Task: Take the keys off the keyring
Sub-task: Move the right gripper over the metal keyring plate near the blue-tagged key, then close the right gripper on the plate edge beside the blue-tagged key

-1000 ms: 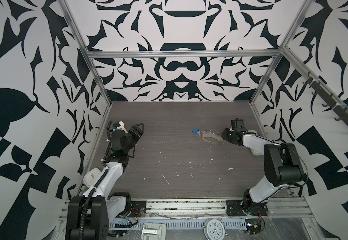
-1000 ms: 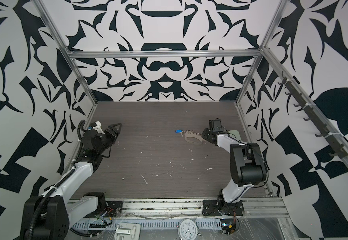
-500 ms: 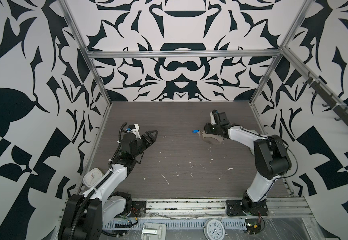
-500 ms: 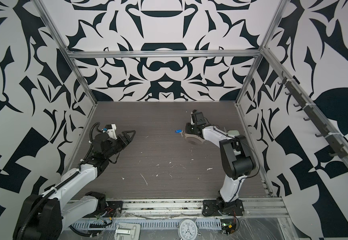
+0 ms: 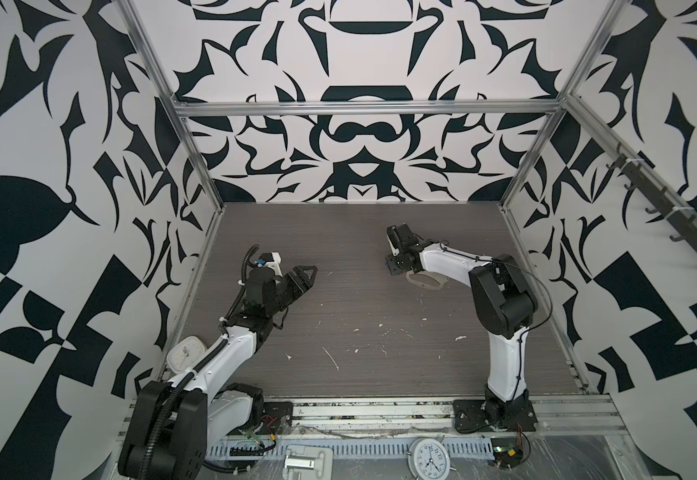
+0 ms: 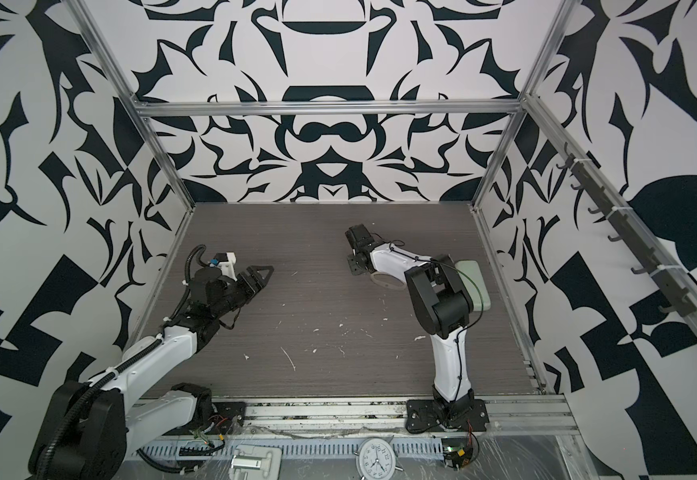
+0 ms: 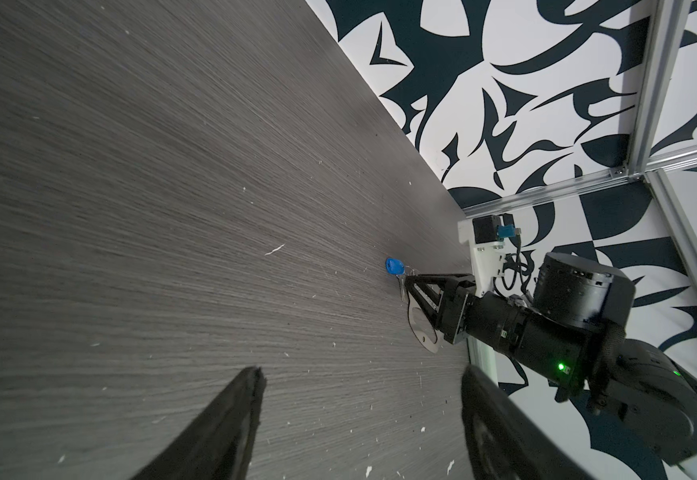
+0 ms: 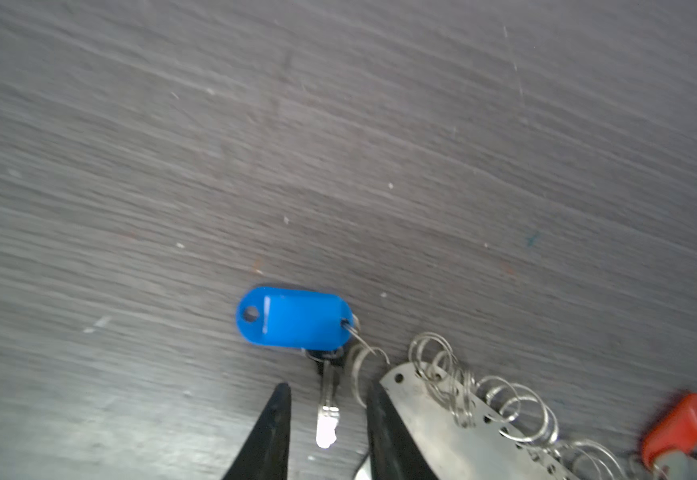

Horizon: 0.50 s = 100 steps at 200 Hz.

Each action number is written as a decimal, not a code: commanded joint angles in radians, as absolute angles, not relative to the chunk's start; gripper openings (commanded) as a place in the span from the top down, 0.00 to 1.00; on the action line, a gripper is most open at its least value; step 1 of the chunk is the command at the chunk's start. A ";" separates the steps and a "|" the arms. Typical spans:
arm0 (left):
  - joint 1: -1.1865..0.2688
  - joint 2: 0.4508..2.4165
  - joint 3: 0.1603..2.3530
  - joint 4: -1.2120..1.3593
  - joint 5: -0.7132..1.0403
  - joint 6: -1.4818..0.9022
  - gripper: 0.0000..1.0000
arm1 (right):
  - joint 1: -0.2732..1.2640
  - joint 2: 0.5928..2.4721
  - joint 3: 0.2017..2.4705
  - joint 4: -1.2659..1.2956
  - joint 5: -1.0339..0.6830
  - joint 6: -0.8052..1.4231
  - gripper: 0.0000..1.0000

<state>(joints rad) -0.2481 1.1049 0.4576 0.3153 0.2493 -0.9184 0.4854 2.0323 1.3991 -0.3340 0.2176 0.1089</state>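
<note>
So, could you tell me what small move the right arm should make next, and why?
Probably close the right end effector on the silver key with the blue tag: its fingers straddle the blade without touching it.

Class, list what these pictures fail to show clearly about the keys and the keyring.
Red tag: blurred in the right wrist view; its key is mostly cut off by the frame edge.
Keyring: runs off the same edge, partly behind a finger of the right gripper.
Blue-tagged key: hidden under that gripper in both top views.
Its rings: too small to separate in the left wrist view.
</note>
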 commanded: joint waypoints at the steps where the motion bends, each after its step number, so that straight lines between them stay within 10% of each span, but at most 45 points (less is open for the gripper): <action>1: -0.250 1.112 0.455 0.311 0.256 -0.909 0.22 | 0.491 2.011 1.433 -0.351 0.302 0.074 0.66; 100: -0.249 1.132 0.461 0.317 0.265 -0.907 0.22 | 0.494 2.079 1.488 -0.371 0.311 0.042 0.69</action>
<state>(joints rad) -0.2481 1.1275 0.4576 0.3115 0.2554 -0.9154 0.4873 2.0846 1.4418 -0.3481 0.2829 0.0540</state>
